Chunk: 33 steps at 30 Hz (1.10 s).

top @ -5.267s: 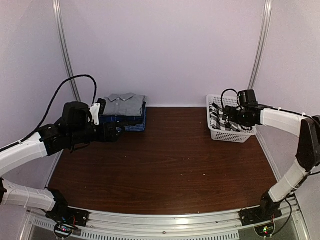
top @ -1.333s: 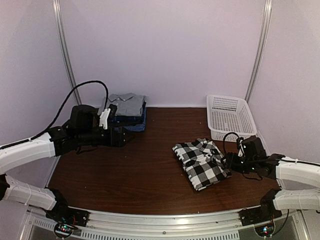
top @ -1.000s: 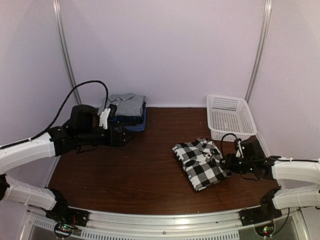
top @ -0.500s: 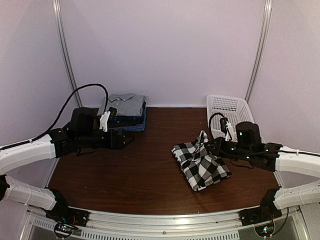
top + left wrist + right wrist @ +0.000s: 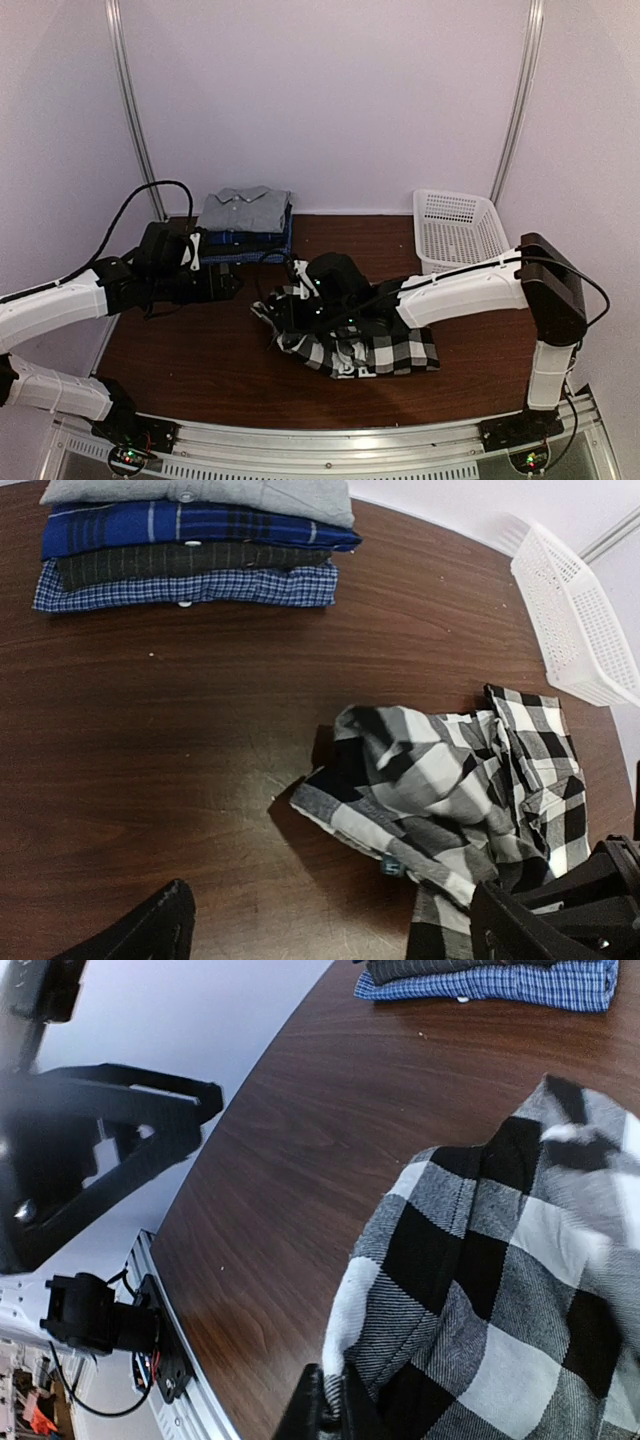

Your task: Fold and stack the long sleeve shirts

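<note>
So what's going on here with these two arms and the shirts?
The right claw is pinching an edge of the black-and-white check shirt, which lies crumpled and unfolded in the middle of the table. The left claw hovers open nearby, holding nothing. At the back left sits a stack of folded shirts with a grey shirt on top, so this looks like the next one to fold.

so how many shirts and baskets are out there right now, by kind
folded shirts in the stack: 4
black-and-white check shirt, unfolded: 1
white basket: 1
total: 6
</note>
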{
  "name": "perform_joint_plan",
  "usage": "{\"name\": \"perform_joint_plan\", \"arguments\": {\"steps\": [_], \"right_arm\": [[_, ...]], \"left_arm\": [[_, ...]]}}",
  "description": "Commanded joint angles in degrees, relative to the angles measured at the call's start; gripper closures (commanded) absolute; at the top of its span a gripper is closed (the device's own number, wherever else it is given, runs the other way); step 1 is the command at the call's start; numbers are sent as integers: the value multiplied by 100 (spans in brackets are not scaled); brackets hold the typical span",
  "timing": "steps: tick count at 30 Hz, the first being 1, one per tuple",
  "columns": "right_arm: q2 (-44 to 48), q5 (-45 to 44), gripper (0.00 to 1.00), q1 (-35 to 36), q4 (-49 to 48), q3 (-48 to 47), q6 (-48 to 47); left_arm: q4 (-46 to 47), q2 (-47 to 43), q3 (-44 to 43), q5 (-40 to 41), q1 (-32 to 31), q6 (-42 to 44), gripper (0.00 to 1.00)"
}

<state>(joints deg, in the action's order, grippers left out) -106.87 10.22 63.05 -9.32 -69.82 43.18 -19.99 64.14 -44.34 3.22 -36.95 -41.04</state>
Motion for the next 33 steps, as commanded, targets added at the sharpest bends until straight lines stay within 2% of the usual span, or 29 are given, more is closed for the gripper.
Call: {"name": "perform_joint_plan", "arguments": {"steps": [1, 6, 8, 12, 19, 25, 33], "right_arm": [[-547, 137, 76, -53, 53, -836, -247], [-353, -209, 43, -148, 714, -1026, -597], [-123, -464, 36, -217, 1053, -896, -759], [305, -929, 34, -350, 1709, -470, -1030], [602, -1858, 32, -585, 2533, 131, -1426], [291, -2223, 28, -739, 2835, 234, -1701], [-247, -2602, 28, -758, 3087, 44, -1721]], "left_arm": [[-68, -218, 187, 121, 179, -144, 2], [65, -159, 337, -186, 206, -129, 2], [233, -171, 518, -487, 206, -177, 2], [681, -167, 962, -1169, 183, -376, 2], [1329, 172, 1553, -1483, -291, -913, 3], [1738, 764, 1564, -1194, -893, -1372, 7], [1957, 1674, 1215, -827, -1366, -1692, 17]]}}
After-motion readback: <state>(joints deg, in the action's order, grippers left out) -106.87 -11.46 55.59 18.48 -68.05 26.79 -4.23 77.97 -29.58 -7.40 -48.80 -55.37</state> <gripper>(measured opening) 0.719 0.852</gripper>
